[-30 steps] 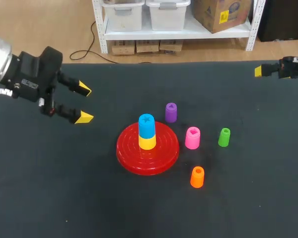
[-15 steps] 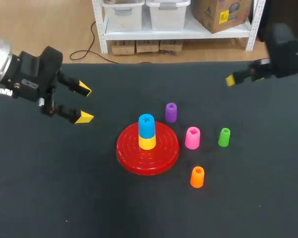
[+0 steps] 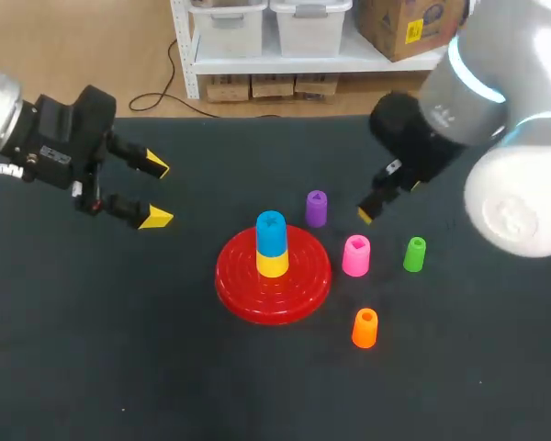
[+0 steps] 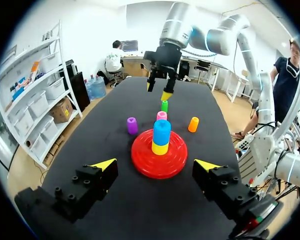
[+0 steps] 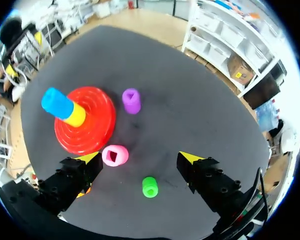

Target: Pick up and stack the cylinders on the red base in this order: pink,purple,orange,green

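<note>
The red base [image 3: 248, 294] carries a yellow cylinder [image 3: 273, 265] with a blue one [image 3: 271, 231] on top. To its right stand the purple [image 3: 316, 209], pink [image 3: 356, 255], green [image 3: 414, 254] and orange [image 3: 365, 328] cylinders. My right gripper [image 3: 372, 207] hangs open above the table, just behind the pink cylinder [image 5: 115, 155]. In its wrist view the right gripper [image 5: 140, 158] has the pink cylinder by one finger and the green cylinder [image 5: 149, 186] under the gap. My left gripper [image 3: 154, 193] is open and empty, left of the base [image 4: 140, 162].
The right arm's large grey body [image 3: 505, 119] hangs over the table's right rear part. Dark table surface [image 3: 119, 349] lies bare in front of and left of the base.
My right arm has swung in from the far right edge to above the pink and purple cylinders, with its fingers wide throughout. The left arm and all cylinders have stayed put.
</note>
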Controlling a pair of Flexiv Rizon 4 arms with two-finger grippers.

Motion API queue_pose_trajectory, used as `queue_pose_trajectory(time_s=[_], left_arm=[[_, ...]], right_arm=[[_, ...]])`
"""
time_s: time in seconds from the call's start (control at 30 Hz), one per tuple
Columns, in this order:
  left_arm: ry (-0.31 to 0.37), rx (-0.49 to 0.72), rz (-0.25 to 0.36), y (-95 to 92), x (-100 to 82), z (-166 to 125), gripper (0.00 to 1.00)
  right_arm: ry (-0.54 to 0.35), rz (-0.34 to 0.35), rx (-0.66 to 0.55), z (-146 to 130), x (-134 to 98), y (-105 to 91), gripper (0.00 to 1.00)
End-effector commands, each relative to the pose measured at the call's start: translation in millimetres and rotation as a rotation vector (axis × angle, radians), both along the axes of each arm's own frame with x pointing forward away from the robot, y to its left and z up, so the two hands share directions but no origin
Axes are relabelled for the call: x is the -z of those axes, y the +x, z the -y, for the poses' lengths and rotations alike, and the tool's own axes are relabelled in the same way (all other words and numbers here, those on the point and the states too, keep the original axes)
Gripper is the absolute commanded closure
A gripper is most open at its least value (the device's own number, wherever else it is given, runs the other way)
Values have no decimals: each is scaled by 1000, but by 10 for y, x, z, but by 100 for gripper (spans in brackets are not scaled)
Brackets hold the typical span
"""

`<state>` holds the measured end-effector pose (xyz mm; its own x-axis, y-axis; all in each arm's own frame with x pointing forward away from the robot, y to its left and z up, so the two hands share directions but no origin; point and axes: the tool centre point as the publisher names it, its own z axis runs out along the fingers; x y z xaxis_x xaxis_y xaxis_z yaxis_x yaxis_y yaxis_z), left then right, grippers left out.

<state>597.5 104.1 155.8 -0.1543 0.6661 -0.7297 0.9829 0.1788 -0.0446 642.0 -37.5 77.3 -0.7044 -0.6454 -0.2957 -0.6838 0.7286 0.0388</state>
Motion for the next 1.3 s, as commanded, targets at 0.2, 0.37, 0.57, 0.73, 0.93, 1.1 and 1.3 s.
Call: queue_pose_trajectory(time_s=[0.2, 0.37, 0.57, 0.73, 0.93, 1.1, 1.3], left_arm=[[-4, 0, 3, -4, 11, -7, 0], [-4, 0, 3, -4, 11, -7, 0], [-4, 0, 3, -4, 11, -7, 0], [-4, 0, 3, -4, 11, -7, 0], [-4, 0, 3, -4, 11, -7, 0], [-4, 0, 3, -4, 11, -7, 0], [-4, 0, 3, -4, 11, -7, 0]], right_arm=[[-84, 13, 2, -117, 101, -151, 0], [-88, -24, -25, -223, 127, -231, 0], [-128, -69, -56, -317, 242, -245, 0], [-144, -90, -55, -336, 327, -213, 0], [-179, -106, -71, -314, 416, -231, 0], [-155, -60, -68, -304, 396, -242, 0], [-155, -60, -68, -304, 396, -242, 0]])
